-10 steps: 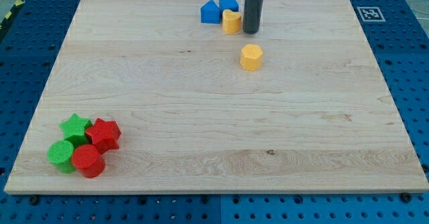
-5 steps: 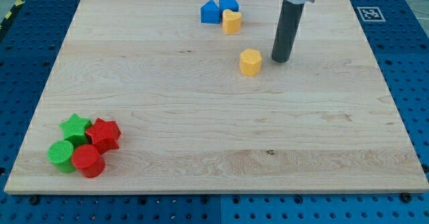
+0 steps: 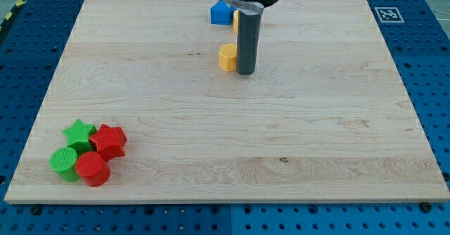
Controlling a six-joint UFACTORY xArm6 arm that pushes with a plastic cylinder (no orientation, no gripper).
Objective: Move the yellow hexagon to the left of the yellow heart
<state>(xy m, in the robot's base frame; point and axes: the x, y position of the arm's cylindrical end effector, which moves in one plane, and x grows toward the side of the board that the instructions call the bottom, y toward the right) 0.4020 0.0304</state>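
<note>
The yellow hexagon (image 3: 227, 56) lies on the wooden board near the view's top centre. My tip (image 3: 245, 72) rests on the board right against the hexagon's right side. The dark rod stands in front of the yellow heart (image 3: 235, 22), so only a thin strip of the heart shows, above the hexagon. The hexagon sits below the heart and slightly to its left.
A blue block (image 3: 221, 12) shows at the view's top, left of the rod; a second blue block is hidden behind the arm. A green star (image 3: 79, 132), a green cylinder (image 3: 64, 162), a red block (image 3: 110, 140) and a red cylinder (image 3: 92, 169) cluster at the bottom left.
My tip moved from beside the heart down to the hexagon's right, then swept left, pushing the yellow hexagon leftward and slightly up. The rod now covers the heart.
</note>
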